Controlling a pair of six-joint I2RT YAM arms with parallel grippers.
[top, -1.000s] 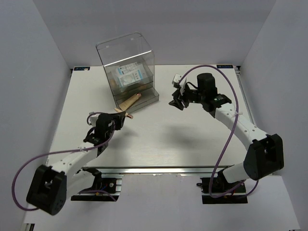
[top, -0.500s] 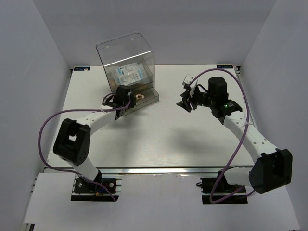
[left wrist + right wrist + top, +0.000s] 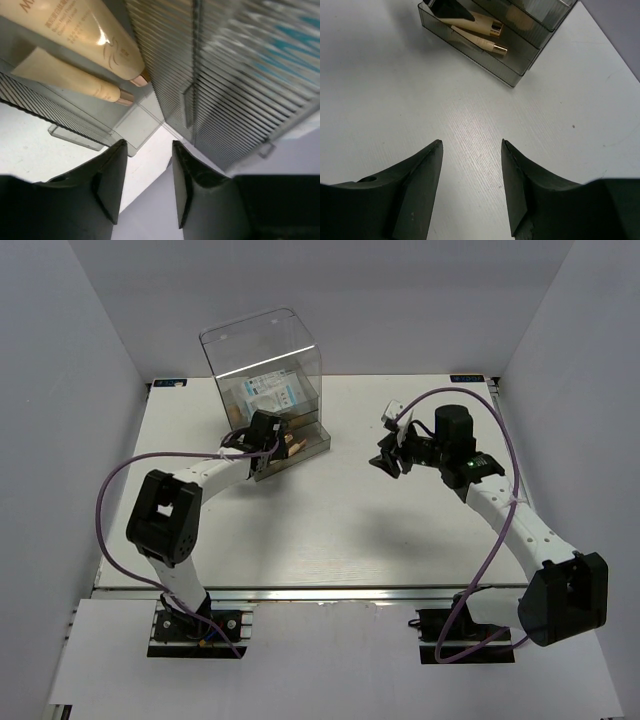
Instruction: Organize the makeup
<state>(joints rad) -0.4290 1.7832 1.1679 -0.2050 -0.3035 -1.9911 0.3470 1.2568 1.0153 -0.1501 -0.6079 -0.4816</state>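
1. Here, a clear box (image 3: pixel 262 360) stands by the far edge of the bench (image 3: pixel 330 540), left of the middle. Its low front tray (image 3: pixel 318 443) faces the near-right corner.
2. White-and-blue packets (image 3: pixel 268 392) lie inside the box's upper part, behind the tray. Their exact number cannot be told from where I stand.
3. The large tube (image 3: pixel 107 37), tan with printed lettering, lies in the tray. It tapers to a copper-coloured cap.
4. The small tube (image 3: pixel 75 80), also tan and copper-capped, lies in the same tray, side by side with the large one. From the right wrist view both caps point toward the right edge of the bench.
5. The left gripper (image 3: pixel 268 432) is at the tray's left end, low and close to the box wall. Its jaws stand apart with nothing between them. The bench and the tray's corner show through the gap.
6. The left arm reaches from the near-left corner toward the far edge. A purple cable (image 3: pixel 108 485) loops out toward the left edge.
7. The right gripper (image 3: pixel 388 455) hangs above the far half of the bench, right of the middle and well apart from the box. It points toward the tray.
8. Its jaws are likewise apart and empty, with bare bench under them.
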